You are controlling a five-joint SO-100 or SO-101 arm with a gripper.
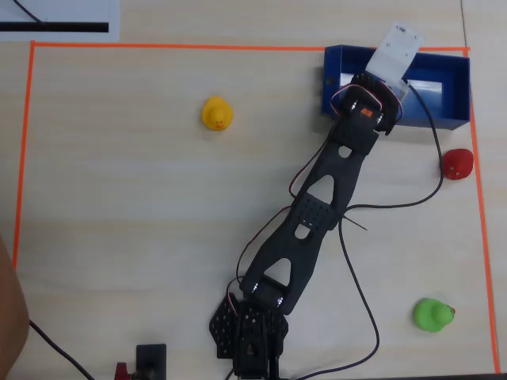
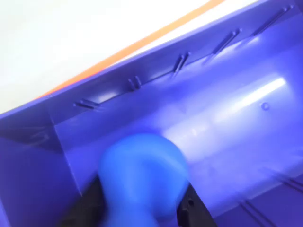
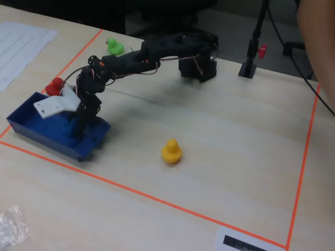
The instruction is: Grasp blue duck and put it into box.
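blue duck: the blue duck (image 2: 142, 175) fills the lower middle of the wrist view as a blurred blue blob, flanked by the dark fingers (image 2: 85, 208), inside the box
claw: the claw (image 3: 72, 129) is clenched on the blue duck, lowered into the near end of the box in the fixed view
box: the box (image 1: 455, 87) sits at about 1 o'clock in the overhead view, just inside the orange tape (image 1: 174, 46)
arm: the arm (image 1: 313, 214) reaches from 6 o'clock up to the box
red duck: the red duck (image 1: 458, 164) lies just beside the box
green duck: the green duck (image 1: 432, 314) lies at 4 o'clock
yellow duck: the yellow duck (image 1: 216, 113) stands at 11 o'clock on the surface (image 1: 142, 214)
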